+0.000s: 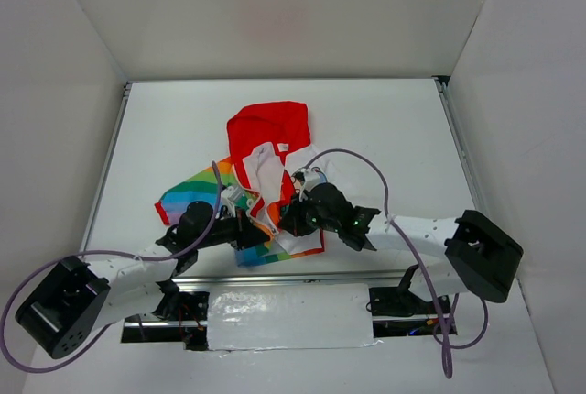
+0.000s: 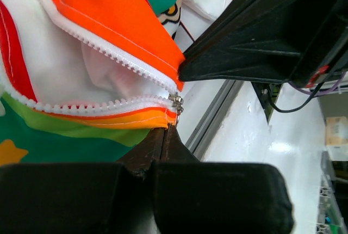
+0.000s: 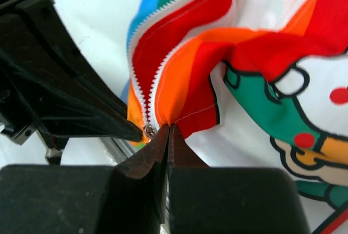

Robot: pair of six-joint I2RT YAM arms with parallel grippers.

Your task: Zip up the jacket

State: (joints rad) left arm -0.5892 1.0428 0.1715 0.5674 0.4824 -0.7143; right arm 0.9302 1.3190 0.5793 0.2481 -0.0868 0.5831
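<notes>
Because the small hooded child's jacket (image 1: 275, 151), white with a red hood (image 1: 267, 124), rainbow stripes on its left half and a cartoon print on its right, lies open-fronted on the white table (image 1: 385, 128) with its hem near and its hood far, the zip's long axis runs from near to far. The small metal slider (image 2: 175, 102) sits at the very bottom of the zip, at the near hem. From it the two rows of white teeth (image 2: 103, 54) spread apart in a V, so nothing is joined yet.

By my reading, the coming move is a pull of that slider away from the arms, toward the hood.

The left claw (image 2: 167, 131) is the closer one. Its fingers are pressed together, with the tips right under the slider. They pinch either its tab or the orange hem just below it; which of the two I cannot tell.

The right claw (image 3: 168, 133) is also fully closed. It nips the orange hem corner of the cartoon side, just to the right of the slider, and its tips nearly meet the left claw's. Both arms reach in from the near edge and meet at this one spot.
</notes>
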